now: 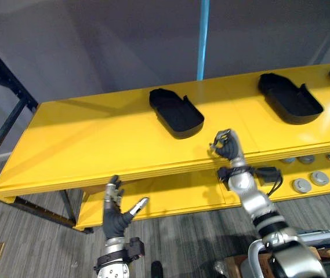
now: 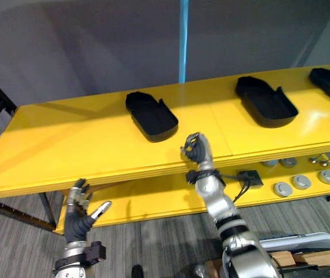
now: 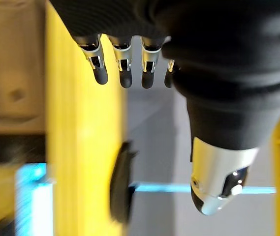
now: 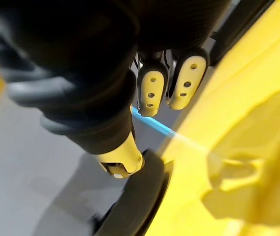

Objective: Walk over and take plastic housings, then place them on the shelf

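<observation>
Black plastic housings (image 1: 176,112) lying on top of the yellow shelf (image 1: 83,145), right hand (image 1: 227,145) by the shelf's front edge near one housing, fingers curled in and holding nothing, left hand (image 1: 114,223) low down in front, fingers straight and spread apart, small round grey parts (image 1: 309,180) on the lower board

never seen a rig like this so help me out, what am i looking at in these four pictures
A two-armed humanoid robot. The two wide pictures come from cameras in its head; the two close-ups from cameras on its wrists. Before it is a yellow shelf with a black plastic housing on top near the middle and another further right. Grey parts lie on the lower level. The right hand is curled at the top's front edge; the left hand is open, lower down. Neither holds anything.
</observation>
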You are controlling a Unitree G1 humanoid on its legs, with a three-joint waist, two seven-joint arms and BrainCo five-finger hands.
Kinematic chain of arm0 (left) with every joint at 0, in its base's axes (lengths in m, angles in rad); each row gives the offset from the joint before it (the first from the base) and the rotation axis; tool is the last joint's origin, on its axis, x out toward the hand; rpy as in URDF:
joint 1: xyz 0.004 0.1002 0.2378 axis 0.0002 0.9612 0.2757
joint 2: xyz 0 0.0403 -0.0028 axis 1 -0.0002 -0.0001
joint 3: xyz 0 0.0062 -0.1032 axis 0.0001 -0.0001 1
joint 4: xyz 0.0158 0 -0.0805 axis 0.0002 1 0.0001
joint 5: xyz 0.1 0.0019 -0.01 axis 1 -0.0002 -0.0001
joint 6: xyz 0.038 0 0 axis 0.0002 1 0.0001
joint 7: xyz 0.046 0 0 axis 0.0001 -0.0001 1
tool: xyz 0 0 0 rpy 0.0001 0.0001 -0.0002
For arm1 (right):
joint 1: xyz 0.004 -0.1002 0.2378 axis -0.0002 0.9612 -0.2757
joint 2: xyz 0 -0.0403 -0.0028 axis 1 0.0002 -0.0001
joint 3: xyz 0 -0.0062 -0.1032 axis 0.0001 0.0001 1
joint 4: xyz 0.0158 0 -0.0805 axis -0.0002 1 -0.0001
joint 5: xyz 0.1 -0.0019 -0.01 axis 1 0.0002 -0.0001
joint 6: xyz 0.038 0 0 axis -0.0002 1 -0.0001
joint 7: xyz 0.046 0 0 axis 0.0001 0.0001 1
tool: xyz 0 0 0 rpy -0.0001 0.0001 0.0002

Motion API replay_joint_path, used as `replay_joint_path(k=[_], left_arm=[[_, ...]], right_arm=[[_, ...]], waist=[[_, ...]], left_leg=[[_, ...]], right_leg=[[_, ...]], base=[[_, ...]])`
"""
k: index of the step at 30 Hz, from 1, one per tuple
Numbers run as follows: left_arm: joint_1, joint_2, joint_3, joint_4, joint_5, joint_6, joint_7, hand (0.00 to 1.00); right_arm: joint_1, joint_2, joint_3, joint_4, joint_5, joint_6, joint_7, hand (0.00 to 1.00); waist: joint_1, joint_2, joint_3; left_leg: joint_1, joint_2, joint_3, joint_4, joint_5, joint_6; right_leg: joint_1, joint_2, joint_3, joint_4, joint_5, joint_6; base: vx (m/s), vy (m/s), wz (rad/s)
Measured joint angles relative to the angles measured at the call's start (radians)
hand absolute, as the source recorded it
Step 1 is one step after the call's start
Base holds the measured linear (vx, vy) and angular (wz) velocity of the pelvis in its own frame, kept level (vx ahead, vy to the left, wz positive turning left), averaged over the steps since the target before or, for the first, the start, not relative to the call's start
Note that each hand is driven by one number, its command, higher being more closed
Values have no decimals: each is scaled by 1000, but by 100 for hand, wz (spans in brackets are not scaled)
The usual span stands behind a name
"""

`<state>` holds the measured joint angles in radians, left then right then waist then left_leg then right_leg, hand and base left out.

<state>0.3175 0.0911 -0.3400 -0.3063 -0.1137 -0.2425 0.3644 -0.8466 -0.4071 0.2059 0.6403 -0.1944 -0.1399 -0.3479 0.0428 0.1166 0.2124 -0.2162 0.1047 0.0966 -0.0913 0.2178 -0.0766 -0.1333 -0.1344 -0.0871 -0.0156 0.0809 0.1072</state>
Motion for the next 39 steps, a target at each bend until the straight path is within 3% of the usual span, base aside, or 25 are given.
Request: replay_joint_path(k=[5, 10, 28, 39], left_arm=[[-2, -1, -78, 126, -25, -1, -81, 0], [-7, 0, -89, 174, -31, 0, -129, 0], [-88, -2, -98, 237, -72, 2, -153, 0], [-88, -4, -98, 256, -83, 13, -159, 0]], right_arm=[[-118, -84, 1, 108, 93, -1, 38, 100], [-183, -105, 8, 199, 111, -5, 71, 100], [-338, -101, 75, 239, 267, -33, 159, 100], [-300, -84, 112, 187, 264, -33, 172, 100]], waist=[[24, 24, 40], [27, 30, 67], [78, 42, 101], [79, 42, 101]], left_leg=[[-33, 2, -17, 0, 7, 2], [-57, 1, -38, 0, 14, -2], [-102, -1, -82, 4, 23, -4], [-100, 0, -105, 0, 26, -6]], right_leg=[[-19, 5, -11, -12, 10, -1], [-28, 6, -33, -17, 10, -1], [-41, 11, -76, -33, 9, -1], [-27, 15, -98, -27, 6, -4]], base=[[-1, 14, 5], [24, 13, 9], [17, 12, 7], [6, 10, 6]])
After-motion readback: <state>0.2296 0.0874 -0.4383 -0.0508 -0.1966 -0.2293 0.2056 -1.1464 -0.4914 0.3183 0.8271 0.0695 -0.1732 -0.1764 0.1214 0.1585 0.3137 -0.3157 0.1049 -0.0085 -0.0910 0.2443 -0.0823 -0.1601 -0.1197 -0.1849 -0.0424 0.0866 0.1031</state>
